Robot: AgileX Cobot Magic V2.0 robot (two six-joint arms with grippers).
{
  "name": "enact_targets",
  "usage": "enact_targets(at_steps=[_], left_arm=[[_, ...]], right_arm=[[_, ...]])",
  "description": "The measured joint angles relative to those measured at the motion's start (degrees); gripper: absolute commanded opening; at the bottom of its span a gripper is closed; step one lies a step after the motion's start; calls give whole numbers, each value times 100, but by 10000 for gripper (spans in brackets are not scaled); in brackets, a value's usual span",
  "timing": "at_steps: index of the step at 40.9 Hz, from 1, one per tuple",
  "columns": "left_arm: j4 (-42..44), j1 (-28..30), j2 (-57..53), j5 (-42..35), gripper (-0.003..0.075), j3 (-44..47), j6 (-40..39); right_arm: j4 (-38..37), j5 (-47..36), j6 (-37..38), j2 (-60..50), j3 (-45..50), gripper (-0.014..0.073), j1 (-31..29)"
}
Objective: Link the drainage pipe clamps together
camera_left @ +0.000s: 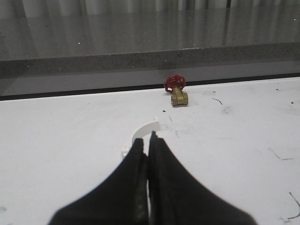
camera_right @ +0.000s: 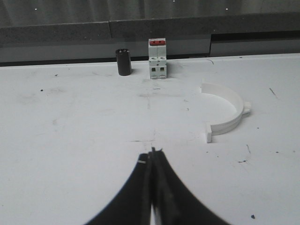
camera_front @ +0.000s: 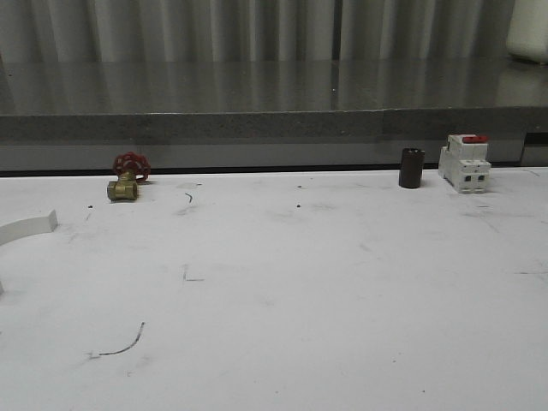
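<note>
One white drainage pipe clamp (camera_left: 143, 129) lies on the table just past the tips of my left gripper (camera_left: 149, 138), which is shut with nothing between its fingers; the fingers hide much of the band. An end of this clamp (camera_front: 27, 229) shows at the far left edge in the front view. The other drainage pipe clamp (camera_right: 230, 116) lies flat with its open side toward the table's middle, ahead and to the side of my right gripper (camera_right: 152, 153). That gripper is shut and empty, well apart from the clamp.
A brass valve with a red handle (camera_front: 128, 178) sits at the back left, beyond the left clamp (camera_left: 176, 91). A black cylinder (camera_front: 411, 168) and a white breaker with a red switch (camera_front: 465, 163) stand at the back right. A grey ledge (camera_front: 274, 128) borders the table's far edge.
</note>
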Motion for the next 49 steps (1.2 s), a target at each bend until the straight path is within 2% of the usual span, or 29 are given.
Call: enact_targets(at_steps=[49], left_arm=[[95,0,0,-105,-20,0,0]], right_arm=[[0,-83,0,0,0,-63,0]])
